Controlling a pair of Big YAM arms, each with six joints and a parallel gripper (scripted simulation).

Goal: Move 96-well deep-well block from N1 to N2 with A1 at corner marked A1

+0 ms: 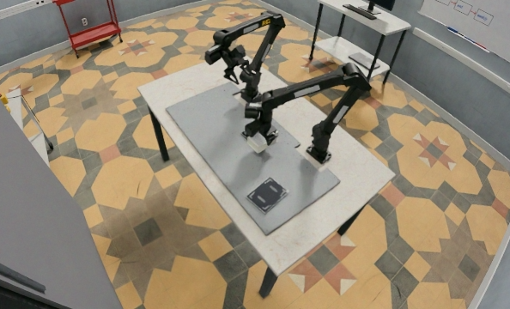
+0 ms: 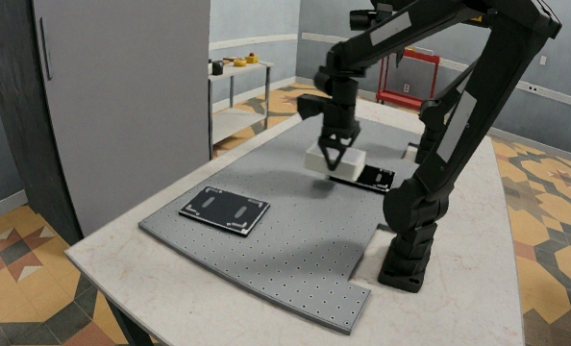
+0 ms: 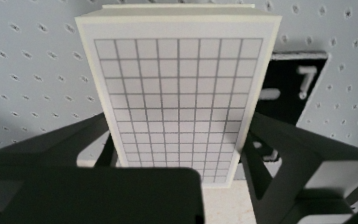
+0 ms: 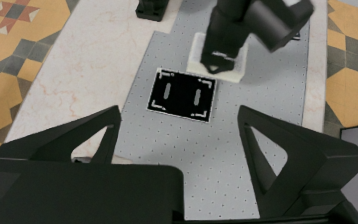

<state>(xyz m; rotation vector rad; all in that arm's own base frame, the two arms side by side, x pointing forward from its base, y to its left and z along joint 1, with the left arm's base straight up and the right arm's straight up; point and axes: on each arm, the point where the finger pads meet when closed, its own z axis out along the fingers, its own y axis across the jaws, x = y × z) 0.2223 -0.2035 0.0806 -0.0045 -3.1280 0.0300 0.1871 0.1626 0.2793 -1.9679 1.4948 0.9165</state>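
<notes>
Holding one deep-well block aloft at mid-frame in the top view, my left gripper has its widely spaced fingers against the sides. My right gripper is spread wide, holding nothing. I count two nests: one low in the top view, with bare board around its edges; the other, right of centre in the exterior view, partly behind the block. The yellow arm label is too small to read.
</notes>
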